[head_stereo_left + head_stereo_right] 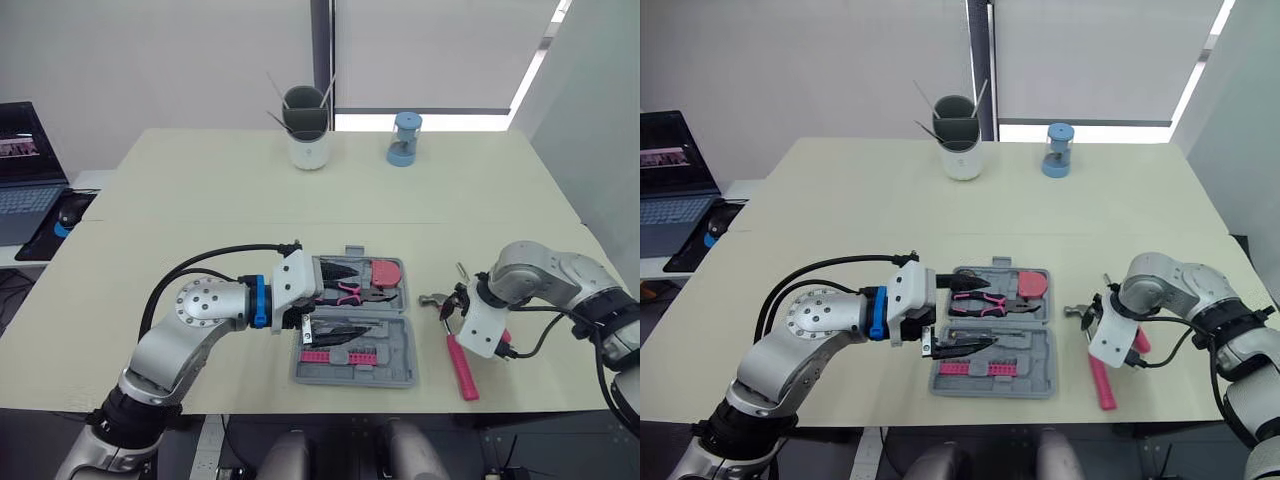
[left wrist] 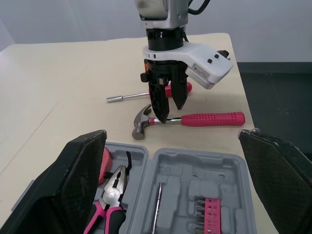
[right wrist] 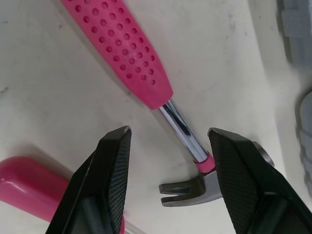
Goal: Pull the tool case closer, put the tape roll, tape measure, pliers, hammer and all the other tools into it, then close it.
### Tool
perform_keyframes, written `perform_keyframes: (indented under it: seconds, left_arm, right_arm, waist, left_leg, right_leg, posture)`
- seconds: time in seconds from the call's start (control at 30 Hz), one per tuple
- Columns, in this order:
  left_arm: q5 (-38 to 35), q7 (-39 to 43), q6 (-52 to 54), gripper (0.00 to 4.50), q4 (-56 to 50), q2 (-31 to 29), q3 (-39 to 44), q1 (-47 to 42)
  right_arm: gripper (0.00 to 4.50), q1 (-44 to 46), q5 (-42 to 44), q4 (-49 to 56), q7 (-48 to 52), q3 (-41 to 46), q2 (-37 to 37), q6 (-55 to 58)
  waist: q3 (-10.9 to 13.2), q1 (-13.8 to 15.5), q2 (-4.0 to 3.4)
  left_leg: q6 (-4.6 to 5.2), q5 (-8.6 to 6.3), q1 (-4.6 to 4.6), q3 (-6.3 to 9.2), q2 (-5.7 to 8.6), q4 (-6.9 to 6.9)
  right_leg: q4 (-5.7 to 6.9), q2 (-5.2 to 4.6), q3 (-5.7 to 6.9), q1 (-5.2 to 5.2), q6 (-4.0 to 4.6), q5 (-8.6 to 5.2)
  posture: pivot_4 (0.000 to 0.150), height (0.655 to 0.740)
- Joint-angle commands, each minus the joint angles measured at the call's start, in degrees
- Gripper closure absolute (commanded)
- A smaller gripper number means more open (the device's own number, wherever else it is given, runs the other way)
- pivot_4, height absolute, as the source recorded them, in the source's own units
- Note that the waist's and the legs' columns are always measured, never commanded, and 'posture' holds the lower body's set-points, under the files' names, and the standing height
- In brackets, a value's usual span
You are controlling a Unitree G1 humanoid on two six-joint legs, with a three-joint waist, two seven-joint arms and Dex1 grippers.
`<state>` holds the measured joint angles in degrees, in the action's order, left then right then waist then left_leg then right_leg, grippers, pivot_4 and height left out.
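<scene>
Tool case [image 1: 352, 380] lies open near the front edge of the surface, lid laid flat away from the robot. Pliers [image 1: 350, 292] sit in the far half. Beside them is a red rounded item [image 1: 386, 272], possibly the tape measure; cannot tell. A pink bit strip [image 2: 209, 217] sits in the near half.

Hammer [image 2: 209, 118] lies on the surface just right of the case, pink handle toward the robot, steel head near the case's far right corner. A pink-handled driver [image 2: 122, 97] lies just beyond it, apart from the case.

Right claw [image 2: 168, 109]: released, fingers spread to either side of the hammer's bare shaft, tips down close by the neck, nothing grasped yet.

Left claw [image 2: 171, 139]: released and empty, fingers wide, held over the left side of the case.

Step in hand, as I judge it: picking up the hammer. The case looks already drawn in and part-filled.

Next move calls for clenching squarely on the thin shaft. A grip this near the head leaves the long handle hanging, so expect it to swing. Then lift, carry left and lay it into the long recess in the near half. The driver remains, then the lid.
</scene>
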<state>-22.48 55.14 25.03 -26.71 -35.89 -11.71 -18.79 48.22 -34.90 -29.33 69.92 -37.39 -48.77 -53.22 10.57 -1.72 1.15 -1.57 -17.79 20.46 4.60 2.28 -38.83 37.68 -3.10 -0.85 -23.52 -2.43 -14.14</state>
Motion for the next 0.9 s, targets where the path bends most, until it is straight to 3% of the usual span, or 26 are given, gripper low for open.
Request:
perform_keyframes:
  seconds: [0.03, 0.27, 0.67, 0.9]
  left_arm:
    - [-0.37, -0.83, 0.26, 0.00, -2.59, -0.51, 1.28, 0.20]
    - [-0.66, -1.72, 1.30, 0.00, -3.91, -0.82, 1.39, 0.87]
    - [-0.84, -3.04, 3.31, 0.00, -5.94, -1.59, 1.95, 2.02]
    - [-1.02, -3.52, 3.66, 0.00, -6.19, -1.43, 1.78, 1.84]
  right_arm:
    - [1.72, 1.67, -2.35, -0.58, -2.10, -0.68, 0.84, -2.10]
    - [1.72, 3.43, -8.69, -3.82, -7.10, -3.46, 3.19, -5.72]
    - [4.11, 6.42, -17.28, -8.63, -15.06, -6.53, 6.06, -8.70]
    - [4.27, 7.29, -19.50, -8.59, -18.72, -7.28, 5.49, -10.86]
  waist:
    - [0.00, 0.04, 0.00]
    - [0.00, 0.02, 0.00]
    - [-0.02, -0.35, 0.04]
    - [-0.02, -0.33, 0.05]
  left_leg:
    - [0.00, 0.00, 0.00, 0.02, -0.01, 0.00]
    - [-0.01, 0.00, 0.00, -0.03, 0.02, 0.00]
    - [0.20, -0.10, -0.59, -0.19, -0.05, 0.00]
    - [0.19, -0.09, -0.60, -0.20, -0.06, 0.00]
  right_leg:
    - [0.00, 0.00, 0.01, 0.01, 0.00, 0.00]
    - [0.02, 0.01, -0.01, -0.02, 0.01, 0.00]
    - [0.13, 0.06, -0.09, 0.34, 0.06, 0.02]
    - [0.20, 0.07, -0.11, 0.33, 0.09, 0.04]
  posture:
    - [0.150, 0.7400]
    - [0.150, 0.7400]
    - [0.150, 0.7400]
    - [0.150, 0.7400]
